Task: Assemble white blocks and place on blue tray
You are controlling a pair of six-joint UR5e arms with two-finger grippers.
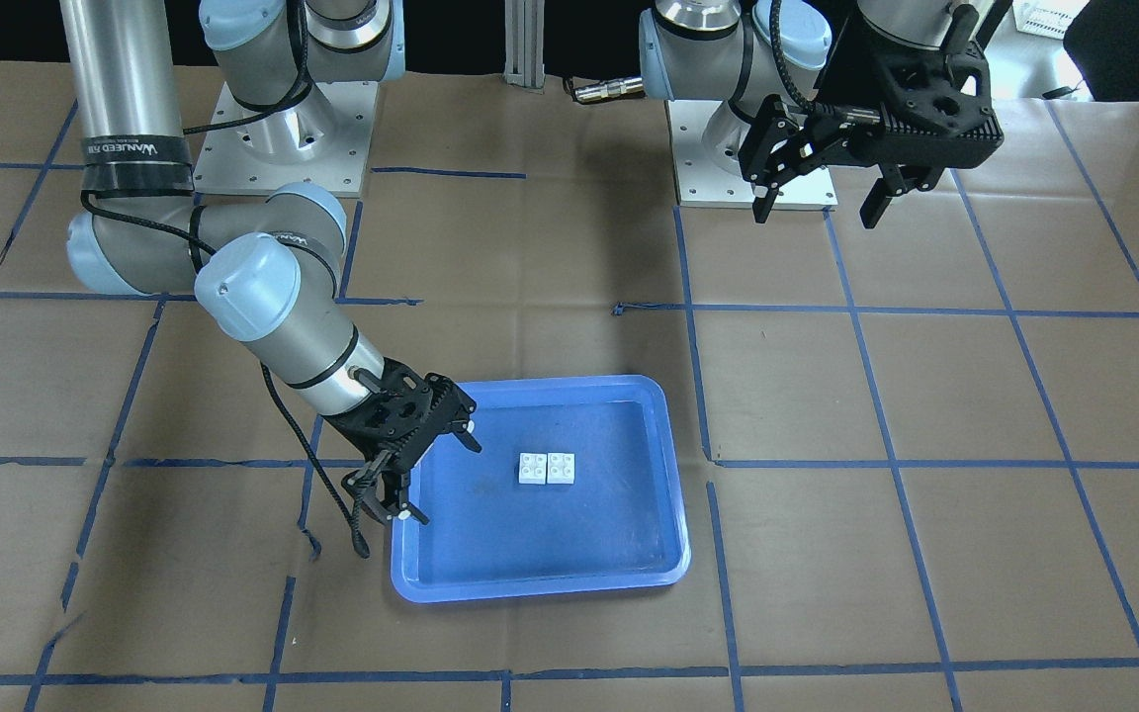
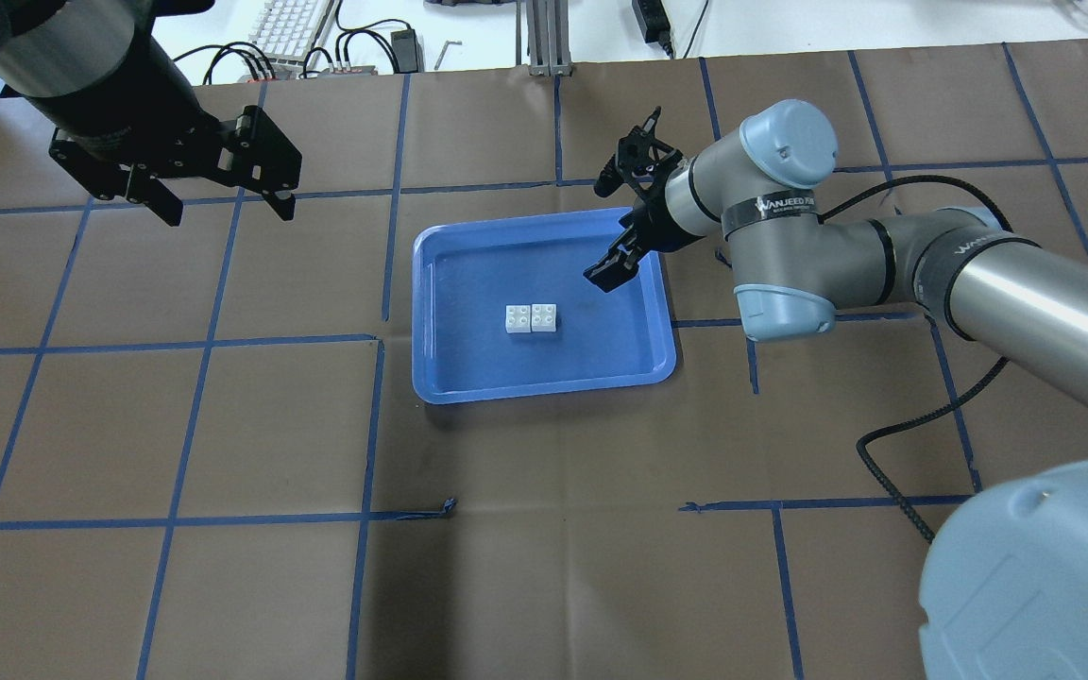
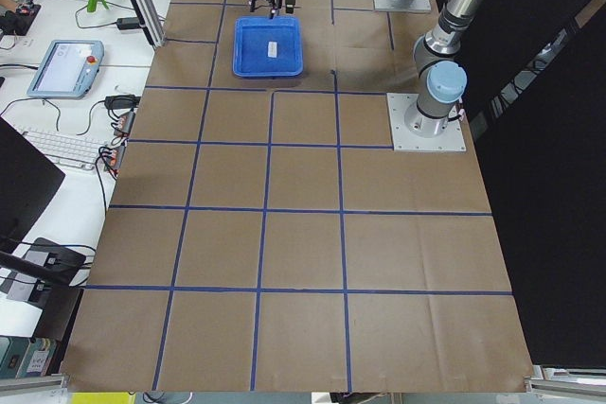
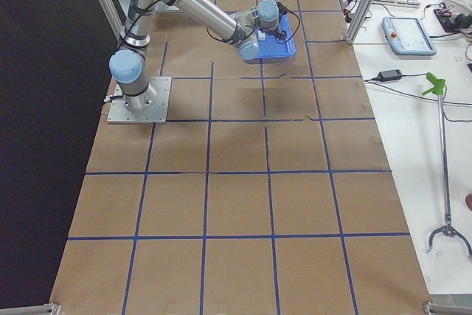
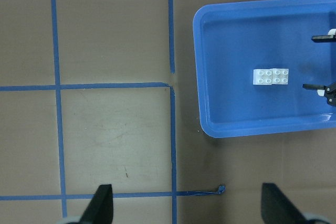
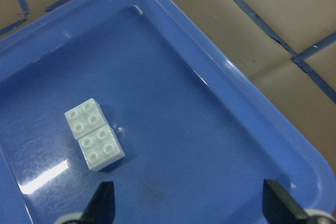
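The white blocks [image 2: 532,319] lie on the floor of the blue tray [image 2: 544,380], about in its middle, studs up. The two bricks sit side by side and touching, so together they make one short bar. Its long axis runs left to right across the table, parallel to the tray's long sides.

The right wrist view shows a thin seam between the bricks and four round studs on each. In the two side views the pair is only a white speck. Whether the bricks are locked together or merely butted, I cannot tell.

The right gripper [image 1: 449,485] hangs over the right side of the tray, tilted down toward the floor. It is released, its fingers spread wide with nothing between them, and it is apart from the blocks. The left wrist view catches its white-tipped finger ends just right of the bar.

The left gripper [image 2: 228,215] hovers high over the brown table cover [image 2: 544,567], well to the left of the tray. It too is released and empty.
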